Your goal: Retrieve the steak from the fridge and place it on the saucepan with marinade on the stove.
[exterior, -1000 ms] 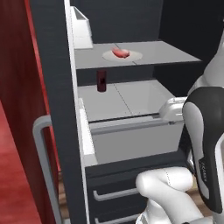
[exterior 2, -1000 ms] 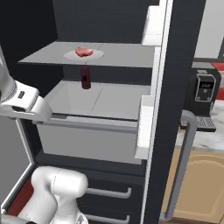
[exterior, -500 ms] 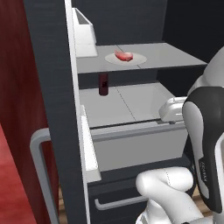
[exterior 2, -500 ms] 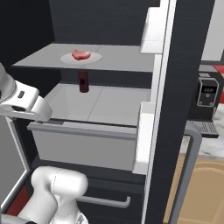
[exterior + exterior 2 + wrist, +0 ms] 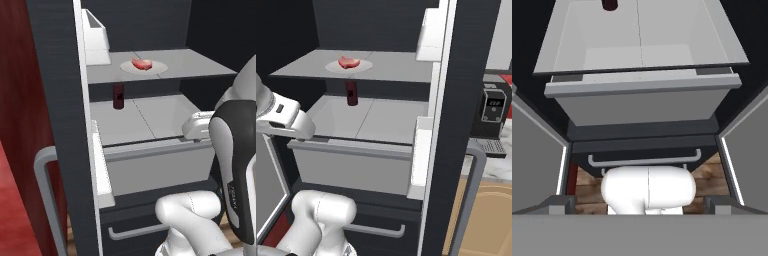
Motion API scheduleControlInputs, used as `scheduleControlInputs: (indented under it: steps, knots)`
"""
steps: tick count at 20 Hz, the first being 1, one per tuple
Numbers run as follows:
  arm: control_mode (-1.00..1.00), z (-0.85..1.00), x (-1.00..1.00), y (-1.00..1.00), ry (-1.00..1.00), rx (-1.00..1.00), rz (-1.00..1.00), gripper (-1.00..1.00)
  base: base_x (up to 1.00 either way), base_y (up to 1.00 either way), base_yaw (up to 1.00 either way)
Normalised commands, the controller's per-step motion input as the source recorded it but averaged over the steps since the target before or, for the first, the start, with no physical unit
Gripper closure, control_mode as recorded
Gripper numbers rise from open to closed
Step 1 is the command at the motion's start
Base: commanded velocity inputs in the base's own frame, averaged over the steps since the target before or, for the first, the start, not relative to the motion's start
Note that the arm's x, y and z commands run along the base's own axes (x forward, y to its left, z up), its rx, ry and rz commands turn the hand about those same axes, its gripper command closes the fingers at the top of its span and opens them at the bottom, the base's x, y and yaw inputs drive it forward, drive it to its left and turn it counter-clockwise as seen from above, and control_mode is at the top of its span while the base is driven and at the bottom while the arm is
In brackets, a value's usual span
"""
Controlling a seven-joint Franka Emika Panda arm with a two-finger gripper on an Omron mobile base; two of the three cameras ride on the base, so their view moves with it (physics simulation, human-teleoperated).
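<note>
Charcoal fridge, pale grey inside

The fridge (image 5: 57, 100) is charcoal-black with grey bar handles. Its shelf (image 5: 195, 67) and bin (image 5: 351, 167) are light grey. The steak (image 5: 142, 64) is pink-red on a pale plate (image 5: 157, 66); the can (image 5: 118, 96) below is dark red.

- Both base views have shifted closer to the open fridge (image 5: 60, 100), because the camera moved.
- The steak (image 5: 142, 64), dark red can (image 5: 118, 96) and grey bin (image 5: 351, 165) appear larger and nearer.
</note>
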Motion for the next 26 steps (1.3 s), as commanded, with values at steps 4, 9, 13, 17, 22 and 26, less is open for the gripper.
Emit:
scheduleControlInputs:
  steps: [4,9,13,17,22,26]
  knots:
    - [-1.00,0.00,0.06,0.00,-0.01,0.00,0.00,-1.00,0.00,0.00,0.00]
    - [-1.00,0.50,0.02,0.00,-0.18,0.00,0.00,-1.00,0.00,0.00,0.00]
    - [-1.00,0.70,0.00,0.00,-0.24,0.00,0.00,-1.00,0.00,0.00,0.00]
    - [-1.00,0.59,0.00,0.00,-0.25,-0.02,0.01,-1.00,0.00,0.00,0.00]
    - [-1.00,0.44,0.07,0.00,-0.19,-0.01,0.02,-1.00,0.00,0.00,0.00]
    - [-1.00,0.23,0.40,0.01,-0.03,0.00,0.02,-1.00,0.00,0.00,0.00]
